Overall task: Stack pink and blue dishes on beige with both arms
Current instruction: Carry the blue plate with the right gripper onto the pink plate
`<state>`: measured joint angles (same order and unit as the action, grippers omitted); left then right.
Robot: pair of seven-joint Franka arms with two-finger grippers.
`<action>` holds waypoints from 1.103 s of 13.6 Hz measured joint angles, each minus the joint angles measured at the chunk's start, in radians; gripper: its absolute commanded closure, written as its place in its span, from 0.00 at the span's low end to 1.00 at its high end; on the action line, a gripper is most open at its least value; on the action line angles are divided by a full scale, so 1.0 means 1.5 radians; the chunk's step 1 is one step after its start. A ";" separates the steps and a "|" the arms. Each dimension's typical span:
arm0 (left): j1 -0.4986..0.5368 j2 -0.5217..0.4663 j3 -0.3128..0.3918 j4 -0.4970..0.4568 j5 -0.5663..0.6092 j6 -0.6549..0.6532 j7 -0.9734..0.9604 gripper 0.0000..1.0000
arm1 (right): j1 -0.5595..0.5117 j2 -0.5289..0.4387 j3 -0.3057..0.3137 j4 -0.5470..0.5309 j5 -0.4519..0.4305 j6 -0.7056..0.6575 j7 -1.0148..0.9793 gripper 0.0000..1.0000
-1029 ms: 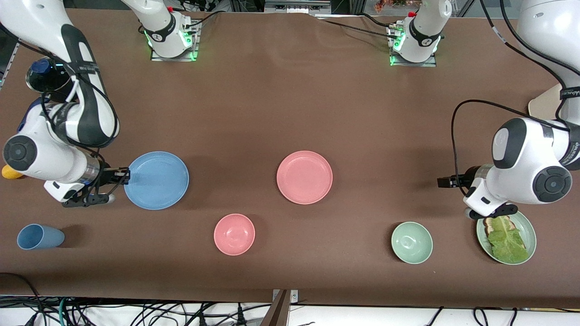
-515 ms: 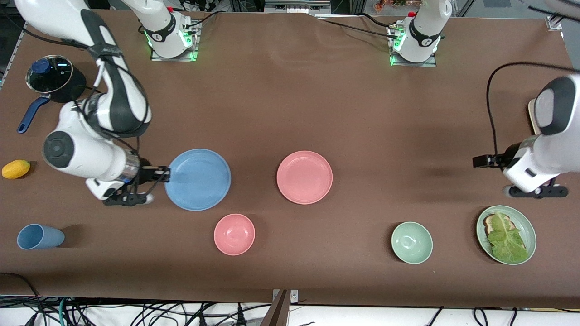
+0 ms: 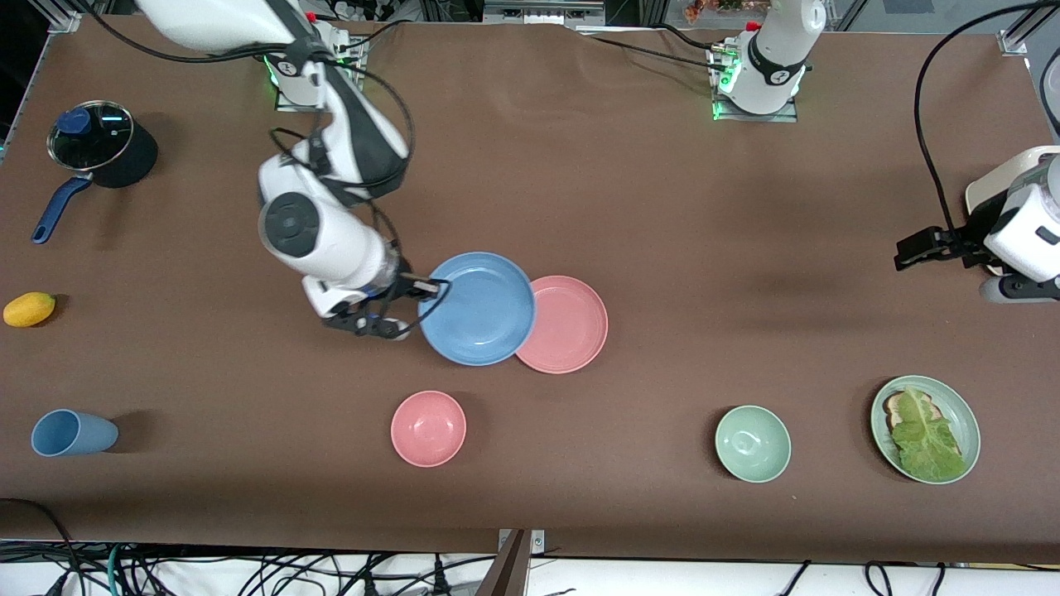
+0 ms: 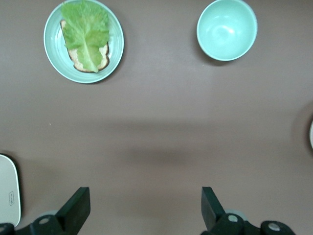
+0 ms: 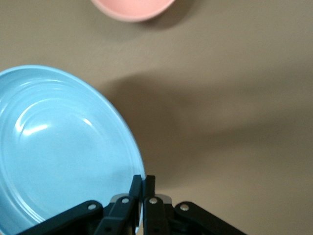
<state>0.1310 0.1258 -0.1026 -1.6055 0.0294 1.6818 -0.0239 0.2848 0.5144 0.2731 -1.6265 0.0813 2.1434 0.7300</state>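
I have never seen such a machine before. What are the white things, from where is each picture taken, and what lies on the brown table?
The white things are two robot arms, each ending in a two-finger end effector. The big picture comes from a high camera facing the robots; the two small ones come from cameras on the arms' wrists.

The right end effector is shut on the rim of the blue plate and holds it partly over the pink plate. The left end effector is open and empty, waiting at its end of the table near the beige plate.

Also on the table: a pink bowl, a green bowl, a green plate with bread and lettuce, a blue cup, a lidded pot and a yellow fruit.
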 measured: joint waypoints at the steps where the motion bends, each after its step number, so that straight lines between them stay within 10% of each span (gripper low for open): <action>1: -0.003 -0.007 0.000 -0.002 -0.002 0.000 0.000 0.00 | 0.023 0.012 -0.001 0.000 -0.007 0.022 0.043 1.00; 15: -0.011 -0.051 0.002 -0.011 -0.003 -0.004 0.001 0.00 | 0.126 0.110 -0.009 0.000 -0.105 0.185 0.292 1.00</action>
<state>0.1153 0.0493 -0.0989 -1.6221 0.0243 1.6763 -0.0230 0.4736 0.6795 0.2595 -1.6268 -0.0765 2.4213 1.1682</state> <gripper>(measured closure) 0.000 0.960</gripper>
